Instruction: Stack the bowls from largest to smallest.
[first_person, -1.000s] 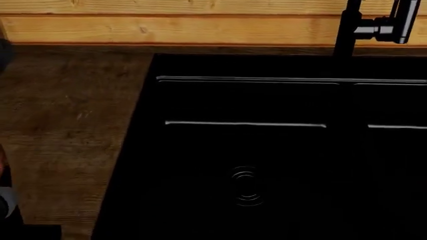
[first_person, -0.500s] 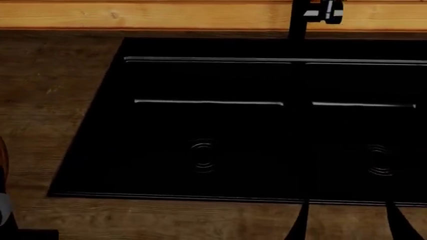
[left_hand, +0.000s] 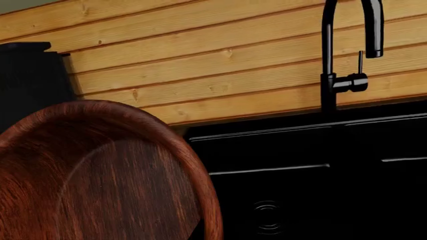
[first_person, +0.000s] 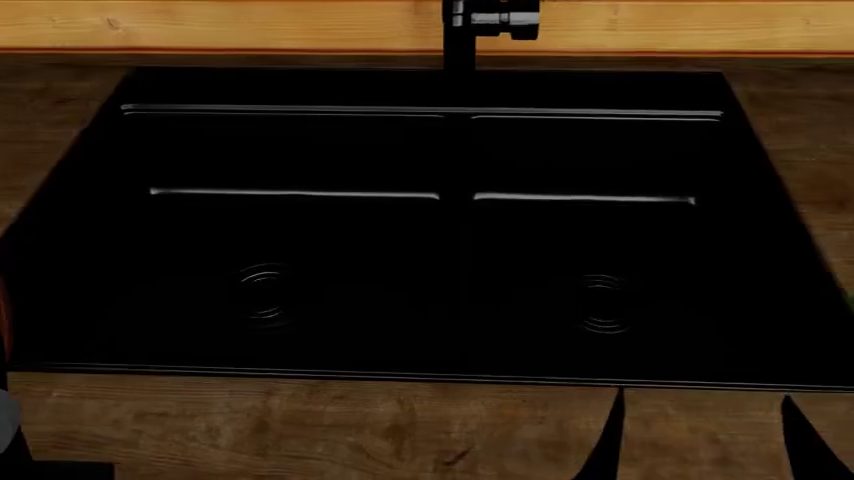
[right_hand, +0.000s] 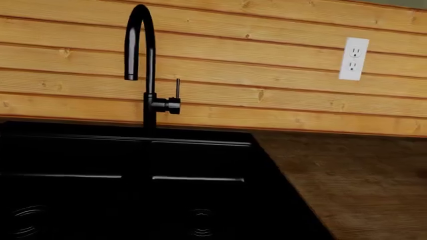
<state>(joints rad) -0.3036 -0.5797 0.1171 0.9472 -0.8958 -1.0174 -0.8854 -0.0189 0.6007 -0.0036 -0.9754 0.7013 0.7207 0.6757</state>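
Observation:
The large reddish-brown wooden bowl (left_hand: 93, 175) fills the near side of the left wrist view, tilted up and off any surface. A thin red sliver of it shows at the left edge of the head view (first_person: 3, 310). My left gripper's fingers are hidden behind the bowl, which stays with the arm as if gripped. My right gripper (first_person: 701, 445) shows as two dark fingertips (first_person: 607, 445) held apart and empty over the front counter. The white bowl and the smaller wooden bowl are out of view.
A black double sink (first_person: 427, 375) is set in a dark wooden counter (first_person: 334, 430), with a black faucet (first_person: 461, 30) at the back. A wooden plank wall with a white outlet (right_hand: 352, 58) stands behind. A black appliance (left_hand: 30, 80) stands at the left.
The head view has swung right: the sink has slid left and both basins now show. The right gripper's fingertips have come into view at the bottom right. The bowl sliver stays at the left edge.

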